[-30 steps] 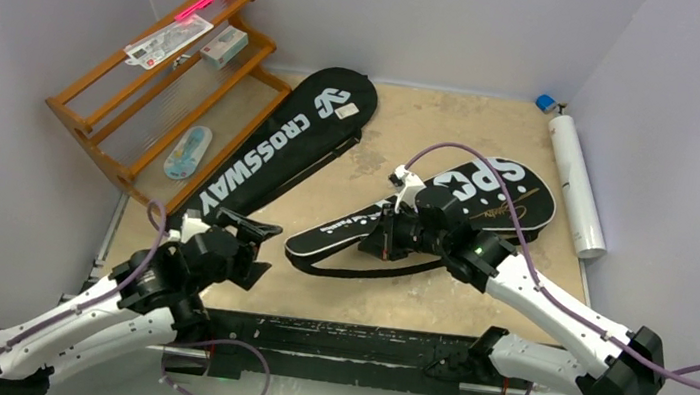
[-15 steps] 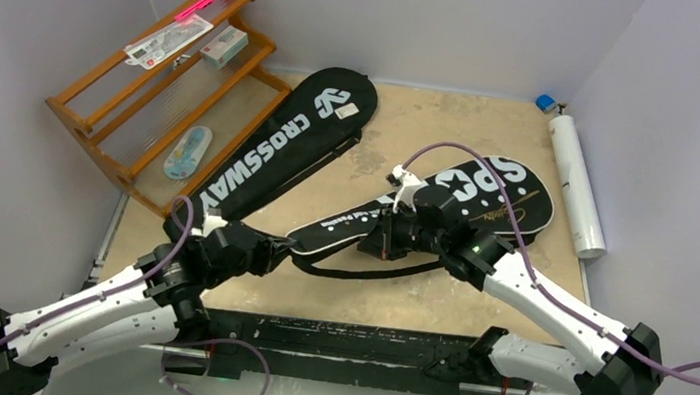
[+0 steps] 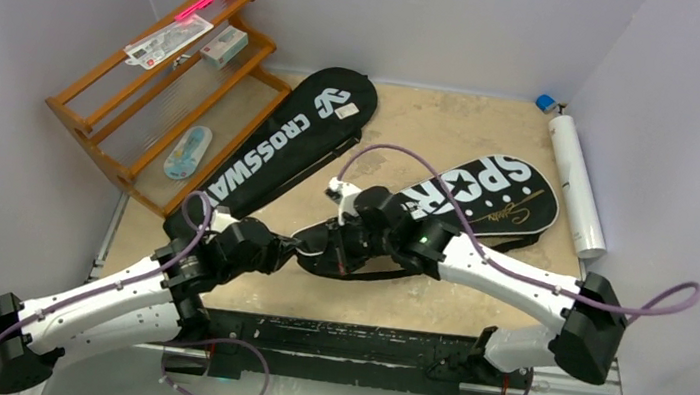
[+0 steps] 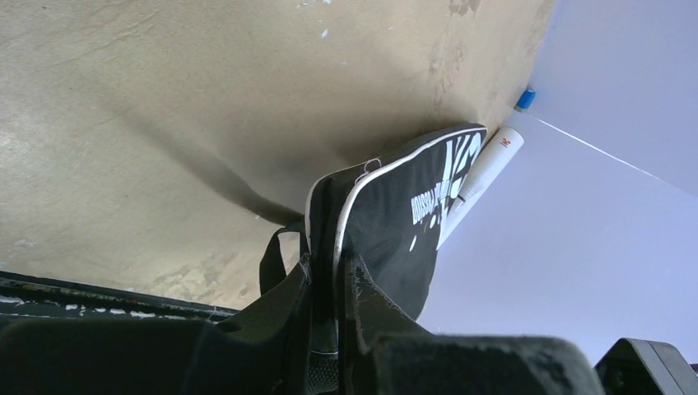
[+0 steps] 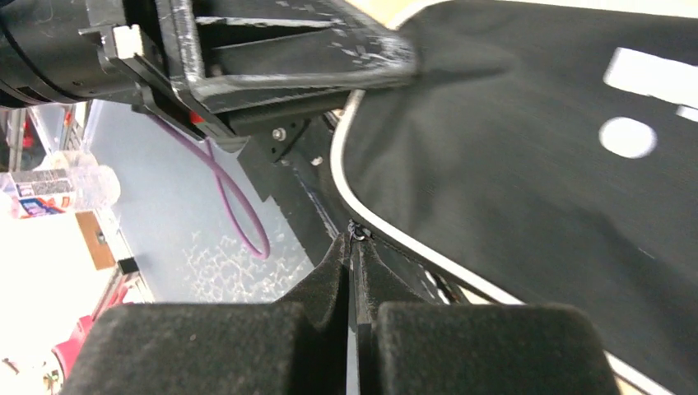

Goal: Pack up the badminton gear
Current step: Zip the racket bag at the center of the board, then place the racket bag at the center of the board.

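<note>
at the far left the wooden rack [image 3: 78, 83] stands out of the way, and the crossway cover [image 3: 276, 153] lies flat beside it, running diagonally up the tabletop [image 3: 405, 124], untouched

the risk sits in the middle, where both arms meet on the narrow handle end of the sport cover [image 3: 487, 199]. if the zip is worked from here, the two grips must oppose each other. the left one has only soft fabric to hold, so a hard tug could pull the end free, and the whole cover would then drag instead of the zip running. the zip pull [image 5: 355, 233] is tiny and could slide out from between the pads. a loose strap loops just beside the seam and might snag. the cover's wide head lies near the white tube [image 3: 574, 190] by the right wall, so a sideways drag could knock the tube rolling

the left claw [image 4: 336, 271] is nearly pressed together, clamped on the tip of the cover's narrow end. the left wrist view shows the white-piped edge running away from its fingers. the right claw [image 5: 354, 247], just beside it, is squeezed fully together, with what looks like the zip pull pinched at its very tips on the cover's edge

no racket or shuttlecock is visible, and i cannot tell what the covers contain
</note>
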{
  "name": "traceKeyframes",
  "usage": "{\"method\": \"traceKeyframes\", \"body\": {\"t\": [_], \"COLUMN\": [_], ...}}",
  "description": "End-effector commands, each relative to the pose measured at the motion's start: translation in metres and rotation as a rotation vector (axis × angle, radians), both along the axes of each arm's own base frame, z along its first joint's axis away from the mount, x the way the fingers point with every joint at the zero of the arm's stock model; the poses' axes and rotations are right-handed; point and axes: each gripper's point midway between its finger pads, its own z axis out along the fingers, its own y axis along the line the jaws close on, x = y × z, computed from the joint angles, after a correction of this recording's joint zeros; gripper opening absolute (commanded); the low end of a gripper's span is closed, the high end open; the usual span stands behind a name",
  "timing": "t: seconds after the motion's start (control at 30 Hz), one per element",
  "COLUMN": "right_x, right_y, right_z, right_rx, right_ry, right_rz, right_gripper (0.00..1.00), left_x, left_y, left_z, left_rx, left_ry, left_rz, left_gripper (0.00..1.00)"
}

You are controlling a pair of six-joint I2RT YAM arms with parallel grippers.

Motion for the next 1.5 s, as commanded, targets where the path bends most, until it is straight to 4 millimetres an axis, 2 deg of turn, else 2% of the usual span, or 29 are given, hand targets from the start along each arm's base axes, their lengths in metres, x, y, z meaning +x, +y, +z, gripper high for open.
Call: {"method": "traceKeyframes", "body": {"t": [0.0, 0.1, 0.2, 0.27, 0.37, 0.5, 0.6, 0.67, 0.77, 0.87, 0.93, 1.07, 1.13, 1.17, 1.23, 1.3, 1.33, 1.37, 1.47], "right_x": [-0.01, -0.009, -0.009, -0.012, 0.001, 0.024, 0.046, 0.061, 0.073, 0.082, 0.088, 0.097, 0.102, 0.104, 0.111, 0.121, 0.126, 0.133, 0.158], "right_y": [0.049, 0.057, 0.053, 0.042, 0.018, -0.032, -0.079, -0.111, -0.148, -0.163, -0.163, -0.148, -0.139, -0.135, -0.13, -0.127, -0.126, -0.125, -0.123], "right_z": [0.04, 0.037, 0.043, 0.045, 0.046, 0.037, 0.024, 0.013, -0.004, -0.018, -0.024, -0.034, -0.039, -0.043, -0.044, -0.039, -0.036, -0.03, -0.008], "right_rx": [0.15, 0.165, 0.183, 0.17, 0.126, 0.04, -0.011, -0.038, -0.07, -0.086, -0.088, -0.06, -0.034, -0.019, 0.013, 0.02, 0.009, 0.006, 0.003], "right_ry": [-0.045, -0.037, -0.06, -0.058, -0.114, -0.124, -0.071, -0.024, 0.023, 0.063, 0.081, 0.158, 0.187, 0.198, 0.203, 0.186, 0.167, 0.145, 0.048], "right_rz": [0.063, 0.065, 0.054, 0.043, -0.073, -0.32, -0.565, -0.734, -0.926, -1.033, -1.057, -1.063, -1.061, -1.062, -1.062, -1.06, -1.054, -1.052, -1.035], "right_gripper": [0.0, 0.0, 0.0, 0.17, 0.46, 0.79, 0.95, 0.99, 0.99, 0.99, 0.99, 0.99, 0.95, 0.91, 0.74, 0.49, 0.42, 0.36, 0.28], "left_x": [0.016, 0.016, 0.015, 0.014, 0.012, 0.01, 0.005, 0.001, -0.002, -0.004, -0.005, -0.005, -0.006, -0.006, -0.006, -0.004, -0.002, 0.0, 0.004], "left_y": [-0.01, -0.005, 0.01, 0.024, 0.045, 0.077, 0.104, 0.115, 0.123, 0.124, 0.124, 0.122, 0.122, 0.122, 0.118, 0.11, 0.104, 0.097, 0.081], "left_z": [0.041, 0.045, 0.05, 0.053, 0.059, 0.066, 0.065, 0.066, 0.07, 0.071, 0.07, 0.07, 0.068, 0.068, 0.066, 0.065, 0.064, 0.062, 0.048], "left_rx": [-0.068, -0.057, -0.025, 0.009, 0.059, 0.155, 0.231, 0.252, 0.247, 0.238, 0.241, 0.249, 0.254, 0.256, 0.255, 0.256, 0.26, 0.26, 0.271], "left_ry": [-0.102, -0.108, -0.121, -0.129, -0.136, -0.156, -0.138, -0.137, -0.153, -0.161, -0.16, -0.155, -0.152, -0.152, -0.151, -0.17, -0.182, -0.194, -0.197], "left_rz": [0.009, 0.021, 0.058, 0.09, 0.146, 0.228, 0.295, 0.321, 0.328, 0.321, 0.314, 0.301, 0.296, 0.293, 0.275, 0.233, 0.204, 0.175, 0.118], "left_gripper": [0.0, 0.0, 0.0, 0.0, 0.0, 0.0, 0.0, 0.0, 0.0, 0.0, 0.0, 0.0, 0.0, 0.0, 0.0, 0.0, 0.0, 0.0, 0.0]}}
